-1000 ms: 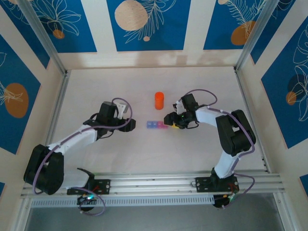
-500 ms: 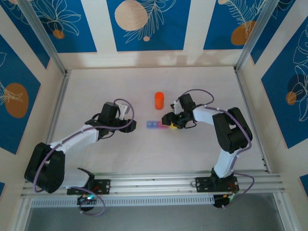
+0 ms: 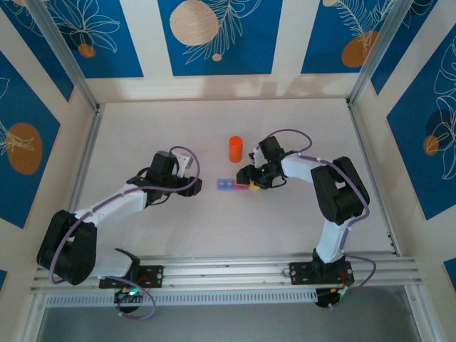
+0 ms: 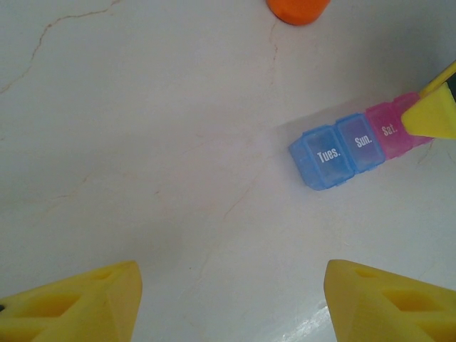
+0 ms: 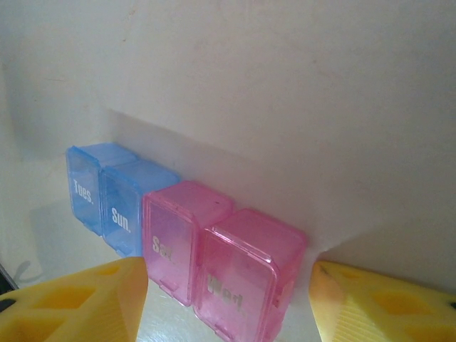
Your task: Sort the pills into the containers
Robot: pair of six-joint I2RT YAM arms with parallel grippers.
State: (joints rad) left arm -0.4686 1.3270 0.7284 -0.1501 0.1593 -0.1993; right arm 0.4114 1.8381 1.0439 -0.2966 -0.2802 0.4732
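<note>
The containers (image 3: pixel 233 185), a blue-and-pink strip, lie mid-frame on the surface (image 3: pixel 142 135), just below the orange bottle (image 3: pixel 236 148). The right end effector (image 5: pixel 228 273) straddles the pink end, fingers spread. The left end effector (image 4: pixel 231 278), spread and empty, hangs to their left.

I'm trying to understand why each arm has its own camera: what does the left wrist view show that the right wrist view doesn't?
Left wrist view: the orange bottle at the top edge, and one yellow fingertip of the right end effector beside the pink end of the pill organiser. Right wrist view: the label of the last pink box, apparently Wed. Both: the organiser's Tues., Sun. and Sat. boxes on the pale table, and that camera's own yellow fingers spread apart below.
</note>
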